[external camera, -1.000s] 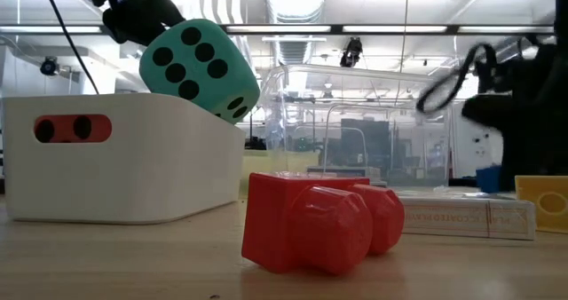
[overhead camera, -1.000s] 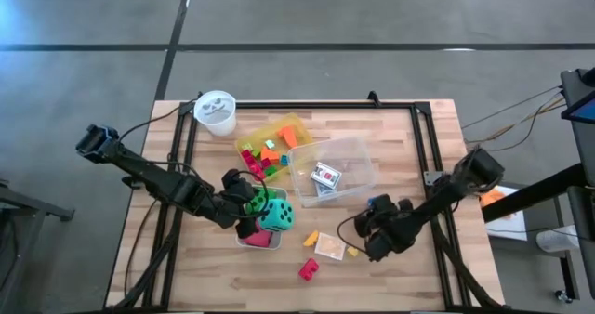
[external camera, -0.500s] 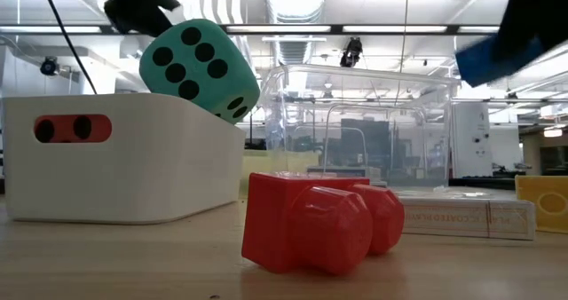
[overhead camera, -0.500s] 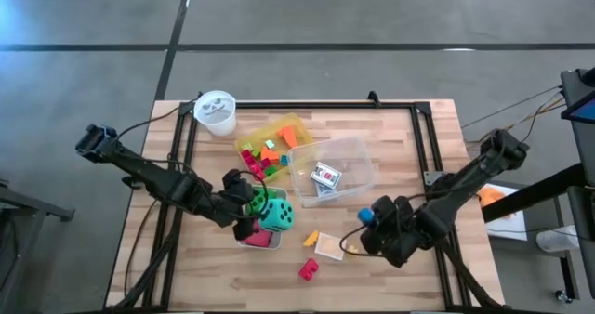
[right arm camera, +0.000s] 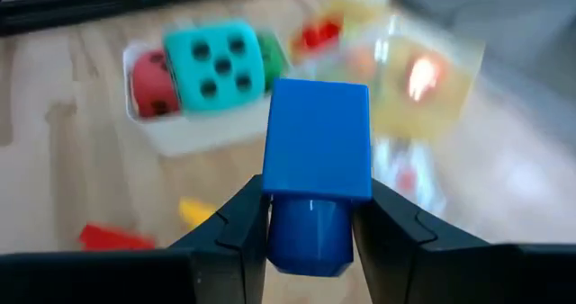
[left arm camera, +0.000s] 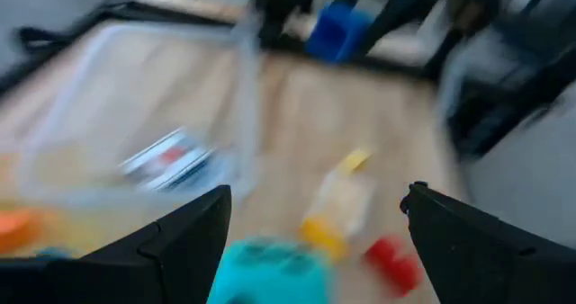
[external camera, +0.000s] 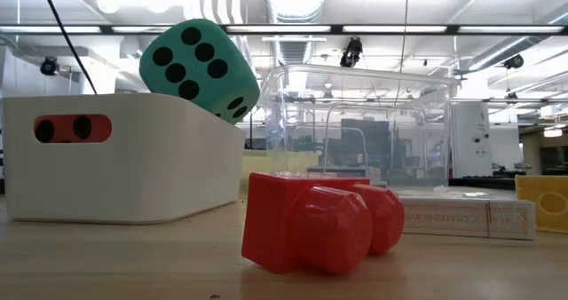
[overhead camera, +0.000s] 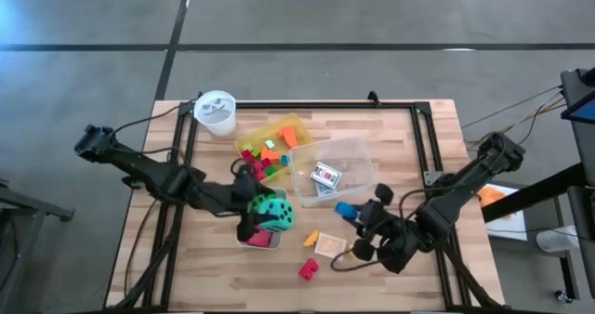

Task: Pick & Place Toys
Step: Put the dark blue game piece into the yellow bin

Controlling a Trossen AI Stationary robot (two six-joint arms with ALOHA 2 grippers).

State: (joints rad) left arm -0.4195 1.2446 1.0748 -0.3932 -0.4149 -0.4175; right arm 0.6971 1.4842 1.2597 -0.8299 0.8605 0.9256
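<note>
High view: right gripper point(overhead camera: 348, 211) clamps small blue plastic block point(overhead camera: 345, 209) beside clear plastic box point(overhead camera: 364, 177); carry left, high up, to open left gripper.
Left wrist view: left gripper point(left arm camera: 315, 228) spread, empty, above teal dotted die point(left arm camera: 270, 268).
Right wrist view: block centred between fingers; keep level.

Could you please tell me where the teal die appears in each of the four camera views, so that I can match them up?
High view: teal die left of centre, in the white bin.
Low view: upper left, poking above the bin's wall.
Left wrist view: bottom centre, blurred.
Right wrist view: upper left, beyond the held blue block.
Shared landmark: the clear plastic box.
</note>
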